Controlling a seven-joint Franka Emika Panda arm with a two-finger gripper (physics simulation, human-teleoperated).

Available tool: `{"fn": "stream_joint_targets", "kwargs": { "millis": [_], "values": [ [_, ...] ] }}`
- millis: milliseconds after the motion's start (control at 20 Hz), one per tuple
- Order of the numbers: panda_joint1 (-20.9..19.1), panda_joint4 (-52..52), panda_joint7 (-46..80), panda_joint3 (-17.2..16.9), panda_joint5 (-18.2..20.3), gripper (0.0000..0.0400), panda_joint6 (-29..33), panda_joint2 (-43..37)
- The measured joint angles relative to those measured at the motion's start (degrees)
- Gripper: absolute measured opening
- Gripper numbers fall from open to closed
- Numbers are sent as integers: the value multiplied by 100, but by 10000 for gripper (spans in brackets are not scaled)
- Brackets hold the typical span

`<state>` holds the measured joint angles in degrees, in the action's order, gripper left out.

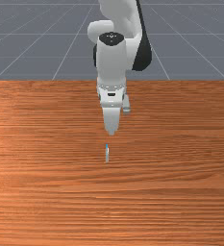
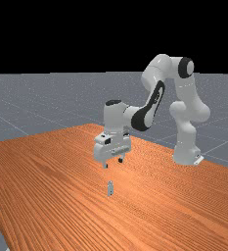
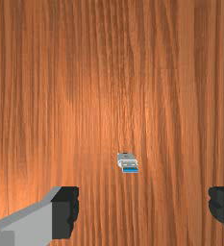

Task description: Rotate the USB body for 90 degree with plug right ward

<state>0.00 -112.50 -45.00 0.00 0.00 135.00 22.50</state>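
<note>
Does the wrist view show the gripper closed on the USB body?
No, the two fingers of the gripper stand wide apart, and the USB body touches neither of them.

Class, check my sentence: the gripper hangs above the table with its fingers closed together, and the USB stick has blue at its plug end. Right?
Not quite: the wrist view shows the fingers standing wide apart, not closed together. The gripper does hang above the table, and the USB stick has blue at its plug end.
</note>
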Motion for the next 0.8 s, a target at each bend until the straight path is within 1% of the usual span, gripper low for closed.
{"fn": "stream_joint_targets", "kwargs": {
  "millis": [50,100,150,200,250,300,400,650,700,800],
  "values": [
    [0,0,0,0,0,243,0,0],
    [0,0,0,0,0,148,0,0],
    [0,0,0,0,0,90,0,0],
    [0,0,0,0,0,54,0,0],
    [0,0,0,0,0,33,0,0],
    [-13,0,-52,3,1,20,0,0],
    [-39,1,-107,-1,3,7,0,0],
    [-62,10,-85,-128,-173,1,9,17],
    [-250,30,-673,-26,-17,0,1,28],
    [-430,78,-997,-67,7,0,-16,59]
  ]
}}
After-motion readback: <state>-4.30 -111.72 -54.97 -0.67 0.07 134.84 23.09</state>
